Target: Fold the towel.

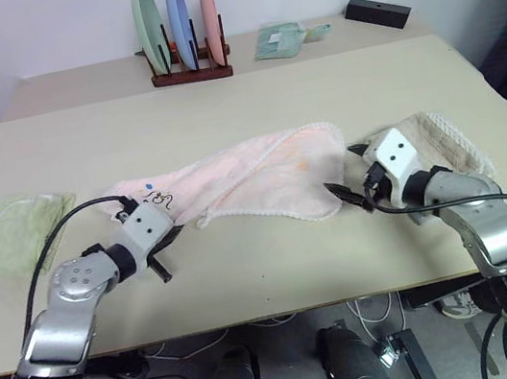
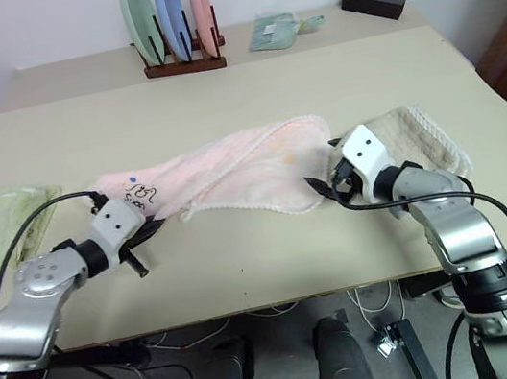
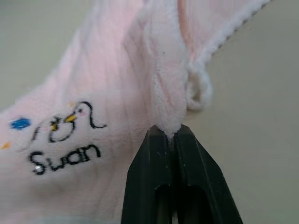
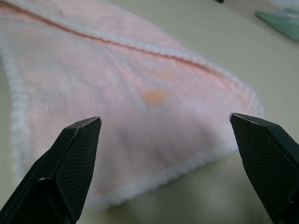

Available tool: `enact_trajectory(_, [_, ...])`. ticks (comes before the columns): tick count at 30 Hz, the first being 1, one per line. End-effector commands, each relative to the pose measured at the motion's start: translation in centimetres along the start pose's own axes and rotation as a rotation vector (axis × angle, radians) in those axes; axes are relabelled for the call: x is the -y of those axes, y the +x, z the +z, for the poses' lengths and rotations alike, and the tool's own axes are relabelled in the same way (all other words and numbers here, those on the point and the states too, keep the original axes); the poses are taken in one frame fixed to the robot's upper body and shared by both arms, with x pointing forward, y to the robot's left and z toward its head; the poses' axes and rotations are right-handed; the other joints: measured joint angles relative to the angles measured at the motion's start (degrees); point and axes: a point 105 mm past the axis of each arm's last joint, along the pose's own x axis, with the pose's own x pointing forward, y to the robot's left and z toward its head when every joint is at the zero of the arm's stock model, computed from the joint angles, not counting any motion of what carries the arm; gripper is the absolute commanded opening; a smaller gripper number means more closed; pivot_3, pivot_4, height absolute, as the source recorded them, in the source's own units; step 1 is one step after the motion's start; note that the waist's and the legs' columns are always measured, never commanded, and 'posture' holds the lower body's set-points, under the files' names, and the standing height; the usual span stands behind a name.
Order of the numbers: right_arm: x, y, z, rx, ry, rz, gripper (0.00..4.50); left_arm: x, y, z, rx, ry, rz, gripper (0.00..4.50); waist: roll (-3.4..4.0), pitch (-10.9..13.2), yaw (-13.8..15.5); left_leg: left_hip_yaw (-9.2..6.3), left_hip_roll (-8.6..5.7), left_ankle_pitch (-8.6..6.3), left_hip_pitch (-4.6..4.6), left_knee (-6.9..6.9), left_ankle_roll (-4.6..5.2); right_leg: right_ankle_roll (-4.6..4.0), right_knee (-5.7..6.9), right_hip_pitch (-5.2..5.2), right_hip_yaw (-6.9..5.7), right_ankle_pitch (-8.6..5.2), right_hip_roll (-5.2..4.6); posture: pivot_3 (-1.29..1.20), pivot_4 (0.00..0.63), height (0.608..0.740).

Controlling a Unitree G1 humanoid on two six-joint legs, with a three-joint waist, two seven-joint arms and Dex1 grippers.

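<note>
Already the left gripper [image 3: 171, 140] pinches the pink swan towel [image 1: 252, 180] at one end, while its far end lies just ahead of the right gripper [image 4: 163, 154], whose fingers stand spread wide.

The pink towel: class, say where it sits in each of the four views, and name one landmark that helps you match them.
Left eye view: pink towel at table centre, between both arms.
Right eye view: centre, slightly left.
Left wrist view: upper left, a fold pinched in the left tool.
Right wrist view: spread ahead of the open right tool.
Shared landmark: its white scalloped trim.
</note>
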Motion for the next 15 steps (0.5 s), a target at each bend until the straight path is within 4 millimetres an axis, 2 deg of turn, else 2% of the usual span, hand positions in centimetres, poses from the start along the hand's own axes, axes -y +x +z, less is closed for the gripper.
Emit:
enact_trajectory(1, [2.1,0.6,0.9,-0.007,-0.105,-0.047,4.50,-0.6,-2.1,0.7,0.009,0.018,-0.003,0.05,0.00,0.0,0.1,0.00,0.00,0.00,0.00,0.00,0.00,-0.01,0.00,0.00,0.00,0.00,0.00,0.00,0.150,0.740])
enact_trajectory(4, [3.5,2.2,0.6,-0.045,-0.127,-0.049,4.50,-0.7,-2.9,-0.2,-0.029,0.026,-0.011,0.05,0.00,0.0,0.0,0.02,0.00,0.00,0.01,0.01,0.00,-0.08,-0.01,0.02,0.00,-0.04,0.00,0.00,0.150,0.740])
enact_trajectory(10, [6.2,5.9,0.0,-0.090,-0.030,-0.070,4.50,-0.3,-2.4,-0.5,-0.035,0.029,-0.020,0.05,0.01,0.0,0.0,0.03,-0.01,0.00,-0.01,0.00,0.00,-0.03,-0.01,0.00,0.00,0.00,0.00,0.00,0.150,0.740])
enact_trajectory(15, [7.0,7.1,0.0,-0.134,-0.174,-0.031,4.50,0.1,-2.1,-0.7,-0.028,0.023,-0.026,0.05,0.01,0.0,0.0,0.02,-0.02,0.00,-0.03,-0.07,-0.01,-0.01,-0.07,-0.01,0.00,0.01,0.00,0.00,0.150,0.740])
